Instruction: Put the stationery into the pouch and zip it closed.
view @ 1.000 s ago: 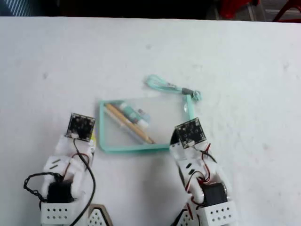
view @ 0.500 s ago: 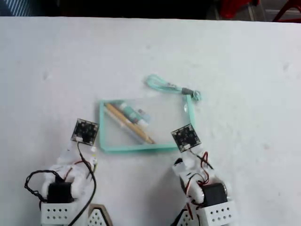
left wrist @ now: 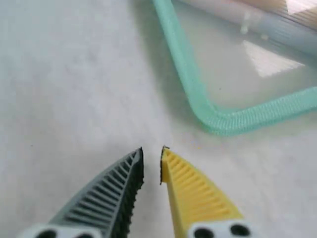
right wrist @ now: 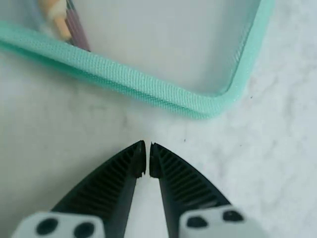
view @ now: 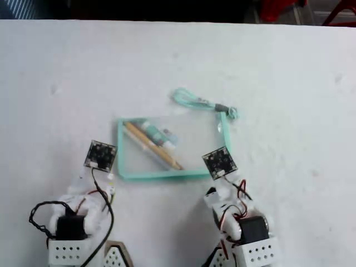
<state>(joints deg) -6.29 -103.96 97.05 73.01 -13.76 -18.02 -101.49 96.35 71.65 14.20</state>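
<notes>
The clear, mint-edged pouch [view: 194,139] lies flat, a pencil [view: 151,146] inside and its cord [view: 192,101] trailing from the 1 o'clock corner. The left pincer [left wrist: 151,161] and right pincer [right wrist: 147,158] are closed and empty.

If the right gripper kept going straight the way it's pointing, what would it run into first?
Likely the clear plastic pouch's mint-green fabric edge, close ahead of the right gripper; if it rides high, it may pass over.
</notes>
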